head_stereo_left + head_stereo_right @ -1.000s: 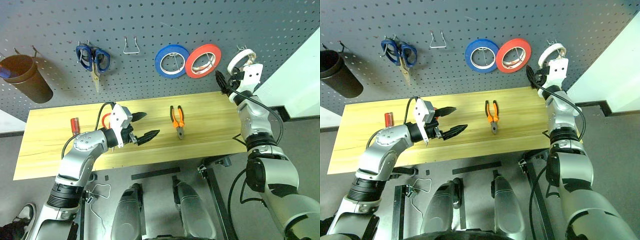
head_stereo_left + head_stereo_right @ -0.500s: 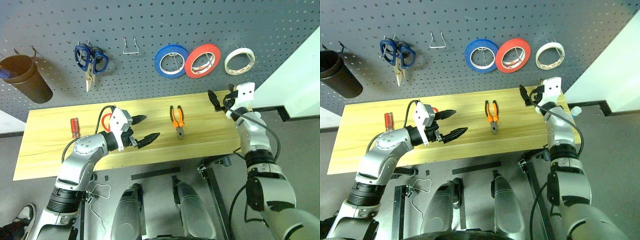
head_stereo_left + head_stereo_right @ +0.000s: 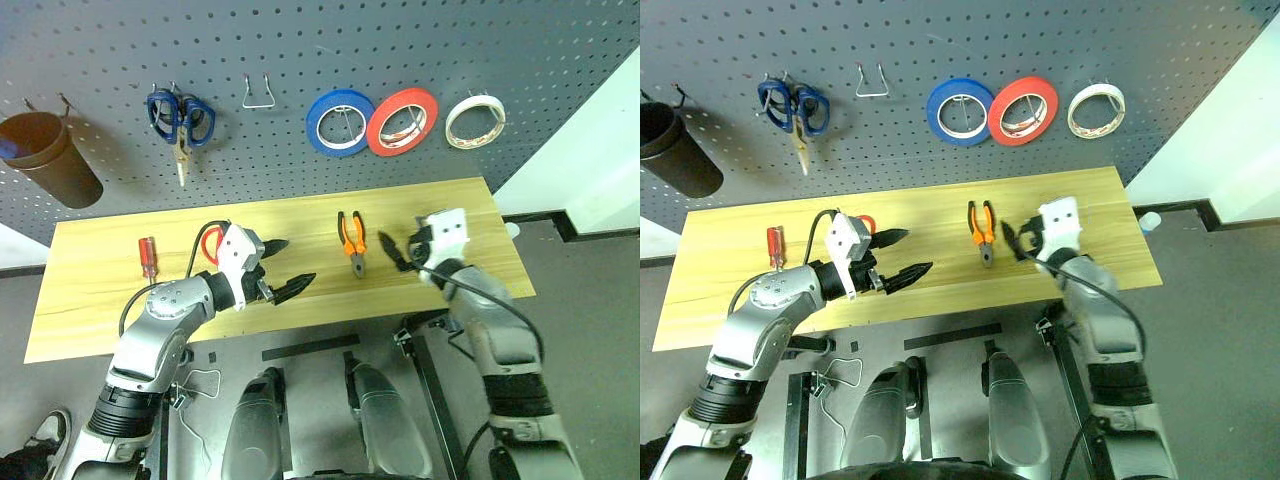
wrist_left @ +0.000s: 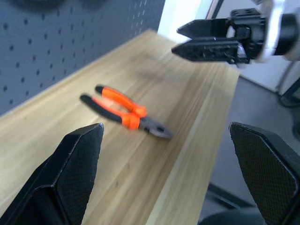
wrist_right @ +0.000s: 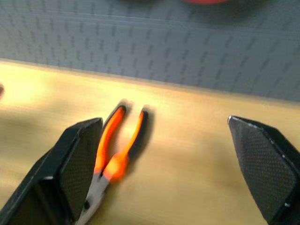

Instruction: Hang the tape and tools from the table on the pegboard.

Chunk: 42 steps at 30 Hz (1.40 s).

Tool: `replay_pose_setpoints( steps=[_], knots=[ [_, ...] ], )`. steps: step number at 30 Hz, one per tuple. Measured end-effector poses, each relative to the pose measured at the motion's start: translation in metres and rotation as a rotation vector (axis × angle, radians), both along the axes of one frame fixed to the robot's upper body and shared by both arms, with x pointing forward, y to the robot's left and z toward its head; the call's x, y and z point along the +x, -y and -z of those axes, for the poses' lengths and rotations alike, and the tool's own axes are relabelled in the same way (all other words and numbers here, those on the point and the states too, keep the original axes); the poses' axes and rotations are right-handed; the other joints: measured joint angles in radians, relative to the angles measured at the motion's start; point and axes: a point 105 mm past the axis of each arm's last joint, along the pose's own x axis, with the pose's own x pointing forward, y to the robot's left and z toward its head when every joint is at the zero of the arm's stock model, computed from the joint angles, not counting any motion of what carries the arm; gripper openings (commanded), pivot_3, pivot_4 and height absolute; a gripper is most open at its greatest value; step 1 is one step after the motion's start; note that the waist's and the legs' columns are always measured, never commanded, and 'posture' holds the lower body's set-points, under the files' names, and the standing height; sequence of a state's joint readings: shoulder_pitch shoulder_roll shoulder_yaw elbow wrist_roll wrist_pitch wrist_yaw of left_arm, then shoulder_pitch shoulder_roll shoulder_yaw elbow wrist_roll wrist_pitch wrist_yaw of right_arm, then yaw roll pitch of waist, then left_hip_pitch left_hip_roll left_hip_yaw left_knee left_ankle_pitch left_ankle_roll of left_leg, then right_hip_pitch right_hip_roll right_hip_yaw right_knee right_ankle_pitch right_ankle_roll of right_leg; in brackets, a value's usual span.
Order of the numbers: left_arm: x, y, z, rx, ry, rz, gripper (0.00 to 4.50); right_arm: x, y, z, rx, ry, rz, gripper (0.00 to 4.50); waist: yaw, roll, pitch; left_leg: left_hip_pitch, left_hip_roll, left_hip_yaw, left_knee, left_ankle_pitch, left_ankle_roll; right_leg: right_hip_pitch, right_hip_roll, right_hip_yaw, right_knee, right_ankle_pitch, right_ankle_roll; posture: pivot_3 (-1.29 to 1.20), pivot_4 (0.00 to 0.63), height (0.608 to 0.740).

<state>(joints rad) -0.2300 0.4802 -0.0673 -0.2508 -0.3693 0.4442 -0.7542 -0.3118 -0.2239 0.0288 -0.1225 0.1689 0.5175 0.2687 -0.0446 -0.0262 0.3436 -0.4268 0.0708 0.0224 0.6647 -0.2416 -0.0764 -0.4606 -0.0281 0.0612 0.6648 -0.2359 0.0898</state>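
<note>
The cream-white tape [image 3: 475, 121] hangs on a hook at the right of the dark pegboard [image 3: 520, 40]. Orange-and-black pliers [image 3: 351, 240] lie on the wooden table [image 3: 100, 310], handles toward the board. Just right of them my right gripper [image 3: 392, 250] hovers open and empty. My left gripper [image 3: 298, 262] is open and empty over the table's middle, left of the pliers [image 4: 126, 112]. The red-handled scissors [image 3: 211, 243] lie partly hidden behind it. A small red screwdriver [image 3: 147, 256] rests at the table's left.
On the board hang blue-handled scissors [image 3: 180, 115], a blue roll [image 3: 340, 122], a red roll [image 3: 402, 121], a brown cup [image 3: 45, 160] and a bare wire hook [image 3: 259, 93]. A white wall stands at the right.
My right gripper left the cream tape hanging on its hook, then came down and leftward to just right of the pliers. The left gripper has barely moved.
</note>
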Motion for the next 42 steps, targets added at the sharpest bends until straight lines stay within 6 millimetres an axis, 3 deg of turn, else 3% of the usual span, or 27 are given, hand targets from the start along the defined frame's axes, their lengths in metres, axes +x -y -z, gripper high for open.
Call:
replay_pose_setpoints(
  steps=[4,8,15,26,42],
  knots=[
    [0.001,-0.007,0.011,0.082,-0.026,-0.035,4.50,0.009,-0.023,-0.007,0.000,-0.026,0.037,4.47,0.002,0.000,0.000,-0.001,0.000,0.000,0.000,0.000,0.000,0.000,-0.001,0.000,-0.001,0.000,0.000,0.02,0.311,0.721],
    [0.005,-0.019,0.025,0.169,-0.084,-0.106,4.50,0.023,-0.034,-0.022,-0.042,0.001,0.066,4.47,0.004,0.000,0.000,-0.001,0.000,0.000,0.000,0.000,0.001,0.000,0.000,0.000,-0.001,0.000,0.000,0.02,0.330,0.721],
    [0.001,-0.029,0.031,0.233,-0.143,-0.150,4.50,0.030,-0.031,0.002,-0.087,-0.128,0.123,4.47,0.000,0.001,0.001,-0.002,0.000,0.000,-0.001,-0.001,0.002,-0.001,-0.001,0.000,-0.002,-0.001,0.000,0.01,0.359,0.721],
    [-0.006,-0.027,0.029,0.246,-0.154,-0.173,4.50,0.041,-0.049,0.011,-0.104,-0.324,0.111,4.47,0.000,0.001,0.002,-0.002,0.000,0.000,-0.002,-0.002,0.004,-0.002,0.000,0.001,-0.002,-0.002,-0.001,0.01,0.370,0.721],
    [-0.020,-0.023,0.031,0.232,-0.175,-0.176,4.50,0.049,-0.056,0.015,-0.131,-0.388,0.080,4.47,-0.001,0.003,0.004,-0.003,0.000,0.000,-0.006,-0.003,0.005,-0.005,0.000,0.001,-0.005,-0.002,-0.002,0.01,0.385,0.721]
  ],
)
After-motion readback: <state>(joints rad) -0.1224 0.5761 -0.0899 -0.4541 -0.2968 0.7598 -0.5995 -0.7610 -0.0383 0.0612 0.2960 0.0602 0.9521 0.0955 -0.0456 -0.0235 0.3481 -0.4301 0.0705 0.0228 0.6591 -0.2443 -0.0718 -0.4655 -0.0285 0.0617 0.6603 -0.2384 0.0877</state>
